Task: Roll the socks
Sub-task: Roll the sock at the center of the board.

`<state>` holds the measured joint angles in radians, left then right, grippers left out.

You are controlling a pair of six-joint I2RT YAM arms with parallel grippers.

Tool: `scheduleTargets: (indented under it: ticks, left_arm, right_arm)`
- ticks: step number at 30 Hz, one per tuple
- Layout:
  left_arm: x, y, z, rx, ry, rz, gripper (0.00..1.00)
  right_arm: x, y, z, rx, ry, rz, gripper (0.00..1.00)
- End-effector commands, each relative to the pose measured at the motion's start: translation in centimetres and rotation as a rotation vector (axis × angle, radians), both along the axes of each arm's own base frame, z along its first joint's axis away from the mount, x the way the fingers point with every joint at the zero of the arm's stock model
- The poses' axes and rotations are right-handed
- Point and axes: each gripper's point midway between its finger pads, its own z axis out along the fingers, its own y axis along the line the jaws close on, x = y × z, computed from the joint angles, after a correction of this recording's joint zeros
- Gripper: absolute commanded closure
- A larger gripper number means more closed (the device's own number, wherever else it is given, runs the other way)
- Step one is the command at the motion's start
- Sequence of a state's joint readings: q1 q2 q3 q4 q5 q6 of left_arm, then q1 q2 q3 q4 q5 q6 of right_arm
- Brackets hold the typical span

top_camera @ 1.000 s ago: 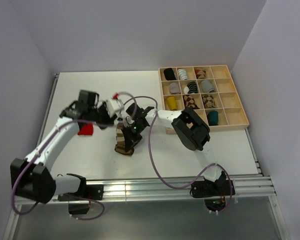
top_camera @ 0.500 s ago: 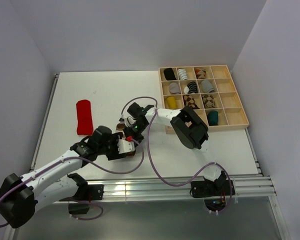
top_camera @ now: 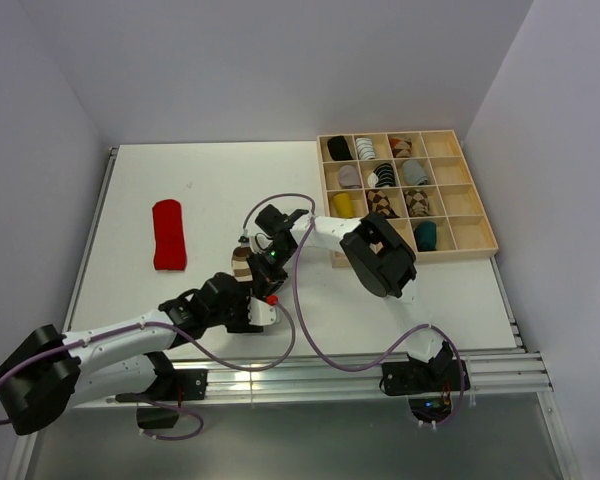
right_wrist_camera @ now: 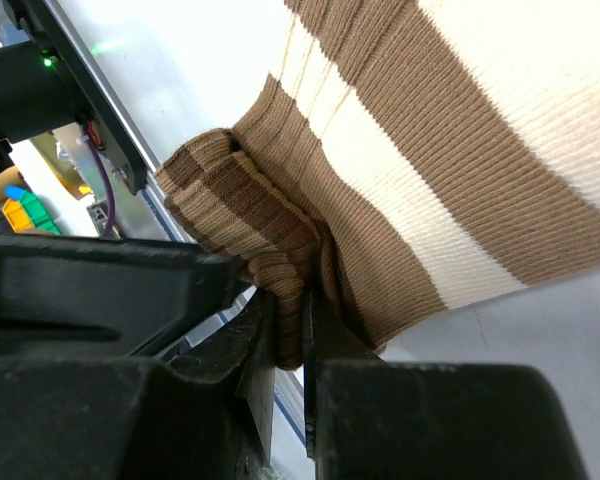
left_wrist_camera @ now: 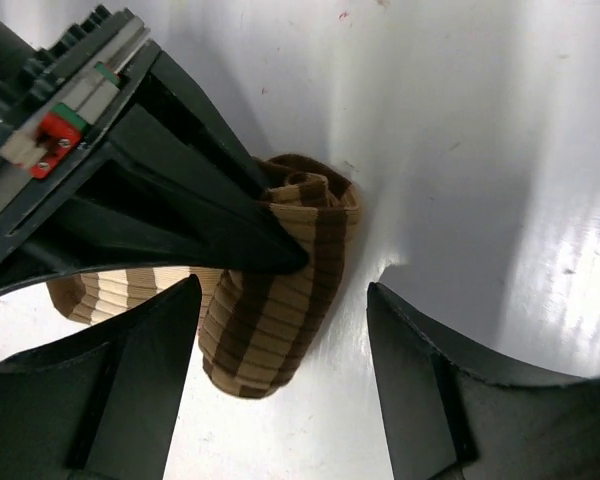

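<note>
Left wrist: right gripper (right_wrist_camera: 305, 330) pinches the half-rolled brown-and-cream striped cloth sock (left_wrist_camera: 280, 330); left gripper (left_wrist_camera: 282, 295) gapes wide around it. Flat red cloth sock (top_camera: 167, 235) not yet rolled.

We see a white table (top_camera: 210, 170) boxed by plain pale walls (top_camera: 280, 70), with a metal rail (top_camera: 500, 370) along its near edge.

The partly rolled brown-and-cream striped sock (left_wrist_camera: 280, 330) lies on the white table (left_wrist_camera: 480, 150). The left gripper (left_wrist_camera: 282, 298) straddles the sock, fingers spread wide. The right gripper (left_wrist_camera: 270, 245) pinches the sock's rolled near end.
</note>
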<state>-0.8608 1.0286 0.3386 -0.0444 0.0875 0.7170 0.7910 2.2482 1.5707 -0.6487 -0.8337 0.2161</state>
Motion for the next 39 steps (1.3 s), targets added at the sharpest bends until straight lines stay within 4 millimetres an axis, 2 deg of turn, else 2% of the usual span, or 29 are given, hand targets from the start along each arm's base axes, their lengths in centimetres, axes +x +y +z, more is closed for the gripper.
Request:
scheduleTargets:
  ticks: [1,3,10,15,16,20,22,23,24,26,27,29,30,36,39]
  left_arm:
    - [1.7,-0.7,0.7,-0.035,-0.071,0.049,0.27]
    - [1.8,-0.3,0.0,-0.011,-0.079,0.052,0.27]
    - [2.0,0.4,-1.8,0.055,-0.065,0.068,0.44]
    - [1.4,0.7,-3.5,0.108,-0.001,0.057,0.71]
    - [1.3,0.7,-3.6,0.112,0.005,0.059,0.81]
    - [0.6,-0.1,-3.7,0.085,0.060,0.025,1.00]
    - [0.2,-0.3,-3.5,0.067,0.108,0.012,1.00]
    - [-0.1,-0.9,-3.1,0.042,0.133,-0.013,1.00]
    - [0.0,-1.3,-2.6,0.019,0.140,-0.024,1.00]
    - [-0.3,-0.7,-3.0,0.031,0.193,-0.018,1.00]
    - [-0.5,-1.0,-2.8,0.018,0.212,-0.033,1.00]
    - [-0.5,-0.6,-3.0,0.022,0.244,-0.027,1.00]
    - [-0.6,-0.7,-2.9,0.017,0.253,-0.034,1.00]
    - [-1.0,-0.6,-2.8,0.009,0.301,-0.045,1.00]
    - [-0.9,-0.5,-2.7,0.005,0.312,-0.041,1.00]
  right_arm:
    - [-1.0,-5.2,-6.3,-0.280,-0.009,0.016,1.00]
    - [-0.9,-5.2,-6.1,-0.273,-0.008,0.013,1.00]
    - [-0.8,-5.0,-5.3,-0.237,-0.008,0.006,1.00]
    - [-0.7,-5.0,-4.7,-0.220,-0.022,-0.002,0.96]
    - [-0.7,-5.1,-4.5,-0.219,-0.034,-0.004,0.95]
    - [0.3,-5.4,-3.6,-0.202,-0.101,-0.054,0.83]
    - [0.7,-5.7,-3.5,-0.185,-0.115,-0.104,0.74]
    - [1.5,-5.8,-2.3,-0.163,-0.135,-0.148,0.70]
    - [1.8,-6.0,-2.0,-0.148,-0.151,-0.159,0.68]
    - [2.5,-6.5,-1.4,-0.126,-0.173,-0.213,0.65]
    - [3.2,-6.7,-0.4,-0.114,-0.207,-0.240,0.62]
    - [4.0,-6.9,0.3,-0.114,-0.246,-0.272,0.60]
    - [4.8,-7.0,1.3,-0.100,-0.275,-0.295,0.58]
    - [9.1,-8.3,2.7,-0.134,-0.381,-0.436,0.55]
    - [10.1,-6.9,3.5,-0.089,-0.369,-0.452,0.55]
